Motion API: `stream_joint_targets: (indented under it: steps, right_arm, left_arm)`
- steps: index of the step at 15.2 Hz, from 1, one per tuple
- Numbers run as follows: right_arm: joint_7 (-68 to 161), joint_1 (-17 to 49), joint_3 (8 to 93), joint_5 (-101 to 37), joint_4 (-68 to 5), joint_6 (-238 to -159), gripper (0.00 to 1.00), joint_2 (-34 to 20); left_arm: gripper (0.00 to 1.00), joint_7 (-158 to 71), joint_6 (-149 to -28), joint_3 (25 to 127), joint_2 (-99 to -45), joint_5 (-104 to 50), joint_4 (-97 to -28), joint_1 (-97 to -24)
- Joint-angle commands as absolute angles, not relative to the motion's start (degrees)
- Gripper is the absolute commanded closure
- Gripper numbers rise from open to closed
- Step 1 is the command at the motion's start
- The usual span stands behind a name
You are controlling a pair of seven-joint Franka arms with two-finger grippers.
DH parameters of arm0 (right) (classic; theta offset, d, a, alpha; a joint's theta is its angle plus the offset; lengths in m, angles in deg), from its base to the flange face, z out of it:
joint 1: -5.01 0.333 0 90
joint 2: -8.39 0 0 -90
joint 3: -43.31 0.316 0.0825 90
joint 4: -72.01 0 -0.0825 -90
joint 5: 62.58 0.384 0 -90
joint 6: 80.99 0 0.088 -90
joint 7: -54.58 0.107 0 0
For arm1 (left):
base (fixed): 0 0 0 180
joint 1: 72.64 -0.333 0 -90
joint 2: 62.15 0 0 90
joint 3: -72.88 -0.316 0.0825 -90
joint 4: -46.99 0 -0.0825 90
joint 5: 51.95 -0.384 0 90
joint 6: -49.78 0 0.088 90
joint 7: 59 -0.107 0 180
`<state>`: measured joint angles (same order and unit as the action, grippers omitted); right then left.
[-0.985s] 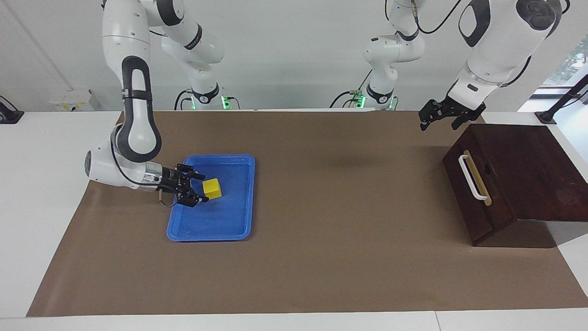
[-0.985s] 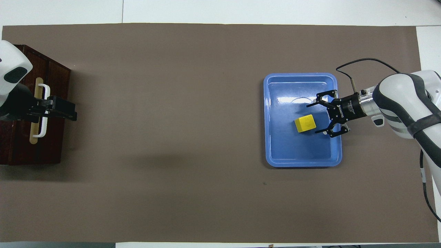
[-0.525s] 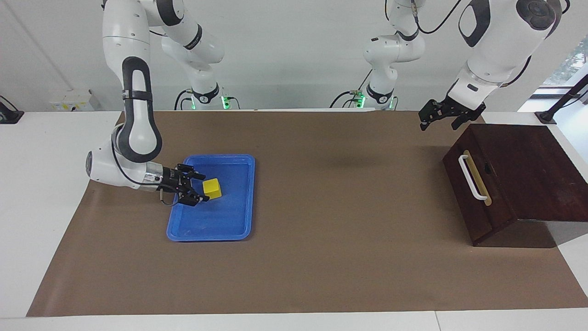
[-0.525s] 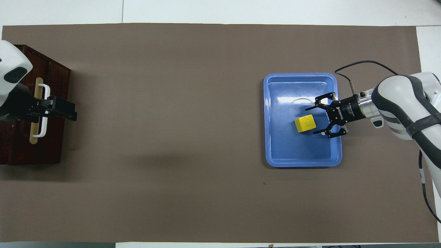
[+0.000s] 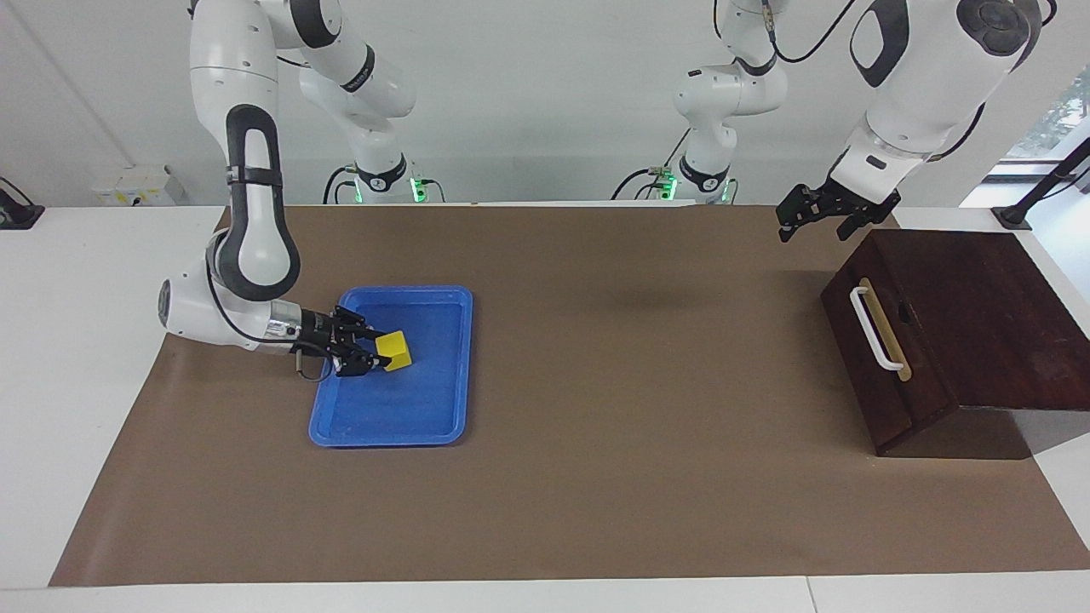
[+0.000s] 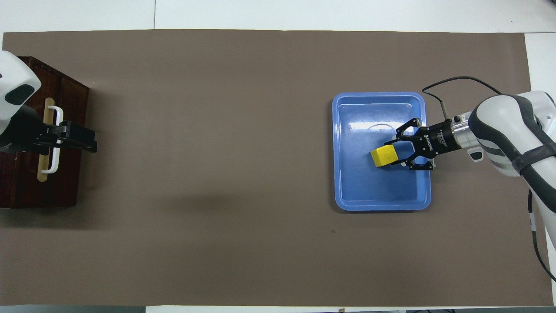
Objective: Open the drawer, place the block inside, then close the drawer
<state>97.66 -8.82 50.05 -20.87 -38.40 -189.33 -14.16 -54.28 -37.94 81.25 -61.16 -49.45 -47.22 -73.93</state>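
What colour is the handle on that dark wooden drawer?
White, the handle sits on a tan strip; clearest in the facing view.

Drawer box cut off by overhead edge

Open middle, things only at the two ends of the table

The brown mat lies bare across the whole middle of the table and along its edge farthest from the robots, so a gripper could cross there unhindered. At the right arm's end the blue tray sits on the mat; the right gripper reaches low over the tray's rim, clamped on the block, and takes up that side of the tray. At the left arm's end the dark box fills the corner, the drawer closed, its handle facing the bare middle. The left gripper hangs high by the middle of the box's front, jaws apart.
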Motion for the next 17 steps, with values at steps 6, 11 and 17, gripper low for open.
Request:
stream_joint_targets:
  steps: [6, 11, 17]
  right_arm:
    - [109.2, -8.9, 50.4, -20.2, -31.4, -181.9, 1.0, -6.6]
    - [111.8, -9.0, 50.3, -20.6, -31.2, -178.8, 1.0, -3.1]
    - [112.2, -9.1, 50.3, -21.0, -31.0, -177.9, 1.0, -2.6]
  left_arm:
    - [0.0, -54.7, -37.4, 81.4, -59.3, -50.1, -48.8, -74.5]
    - [0.0, -54.3, -37.0, 81.3, -59.1, -50.1, -48.8, -74.5]
    - [0.0, -49.8, -51.6, 81.6, -57.9, -58.2, -56.4, -73.4]
